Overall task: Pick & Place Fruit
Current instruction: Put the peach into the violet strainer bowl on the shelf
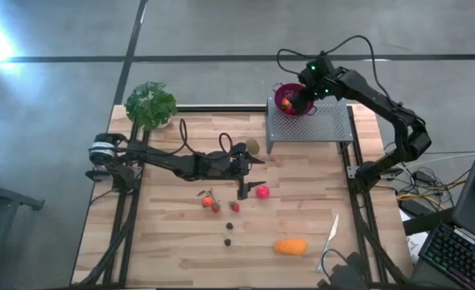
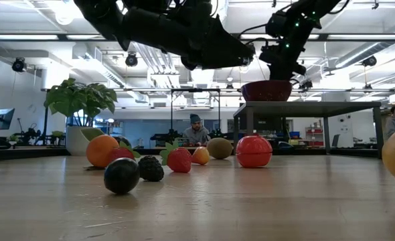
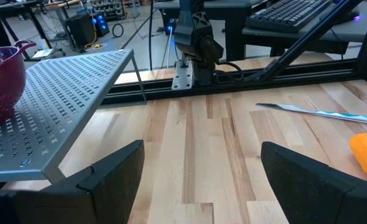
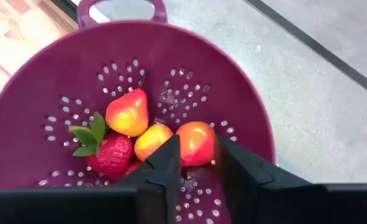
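Note:
My right gripper (image 4: 198, 163) hangs over the purple colander (image 1: 288, 100), which stands on a perforated metal shelf (image 1: 318, 127). Its fingers are a little apart. Inside lie a yellow-red pear (image 4: 127, 112), a strawberry (image 4: 112, 154), a yellow fruit (image 4: 152, 140) and an orange-red fruit (image 4: 196, 142) at the fingertips. My left gripper (image 1: 249, 159) is open above the table's middle, beside the brown kiwi (image 1: 253, 147), holding nothing. On the wood lie the pink-red ball (image 1: 262, 192), strawberries (image 1: 234, 206), a small orange (image 1: 208, 200), dark berries (image 1: 230, 234) and the oblong orange piece (image 1: 291, 246). My right gripper comes from above into the colander, its fingertips (image 4: 171, 155) on either side of the orange-red fruit. That fruit sits among the other pieces on the colander's floor. Whether the fingers touch it, I cannot tell.
A green leafy plant (image 1: 150, 105) stands at the far left corner. A slim pale knife (image 1: 332, 234) lies near the right edge. The shelf's legs (image 3: 140, 84) stand on the far right part of the table. A person (image 2: 195, 130) sits in the room beyond.

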Robot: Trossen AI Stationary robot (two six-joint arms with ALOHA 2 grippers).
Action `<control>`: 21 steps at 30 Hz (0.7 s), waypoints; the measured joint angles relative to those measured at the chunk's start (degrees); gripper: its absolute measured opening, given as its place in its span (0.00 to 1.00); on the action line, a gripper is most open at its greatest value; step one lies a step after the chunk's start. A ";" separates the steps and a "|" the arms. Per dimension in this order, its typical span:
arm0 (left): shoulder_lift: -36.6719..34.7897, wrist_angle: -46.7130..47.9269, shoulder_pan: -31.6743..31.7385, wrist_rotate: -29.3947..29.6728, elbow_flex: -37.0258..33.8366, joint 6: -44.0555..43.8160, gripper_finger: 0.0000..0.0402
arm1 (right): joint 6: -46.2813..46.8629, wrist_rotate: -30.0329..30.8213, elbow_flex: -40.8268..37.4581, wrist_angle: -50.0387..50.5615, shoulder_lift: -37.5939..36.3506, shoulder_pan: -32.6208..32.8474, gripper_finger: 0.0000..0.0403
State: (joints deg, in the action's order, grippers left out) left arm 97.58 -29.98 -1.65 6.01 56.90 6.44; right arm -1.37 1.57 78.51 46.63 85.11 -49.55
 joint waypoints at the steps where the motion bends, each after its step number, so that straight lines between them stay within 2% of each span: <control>1: 0.00 0.00 0.00 0.01 0.00 0.00 0.82 | -0.42 -0.01 0.41 0.22 -0.06 0.04 0.27; 5: 0.00 0.00 0.00 0.00 0.00 0.00 0.82 | -1.02 -0.03 3.56 2.69 -0.60 0.17 0.34; 10: 0.00 0.00 0.00 -0.01 0.00 0.00 0.82 | -1.17 -0.03 7.81 5.22 -3.05 2.12 0.39; 15: 0.00 0.00 0.00 0.00 0.00 0.86 0.82 | -0.73 -0.07 8.26 5.94 -8.05 7.32 0.39; 21: 0.00 0.05 0.00 0.01 0.00 1.07 0.82 | 2.37 -0.03 4.79 5.70 -14.68 16.28 0.35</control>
State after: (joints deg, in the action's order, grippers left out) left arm 97.58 -29.93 -1.65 6.02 56.90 7.51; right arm 0.99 1.54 83.30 52.33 70.43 -33.27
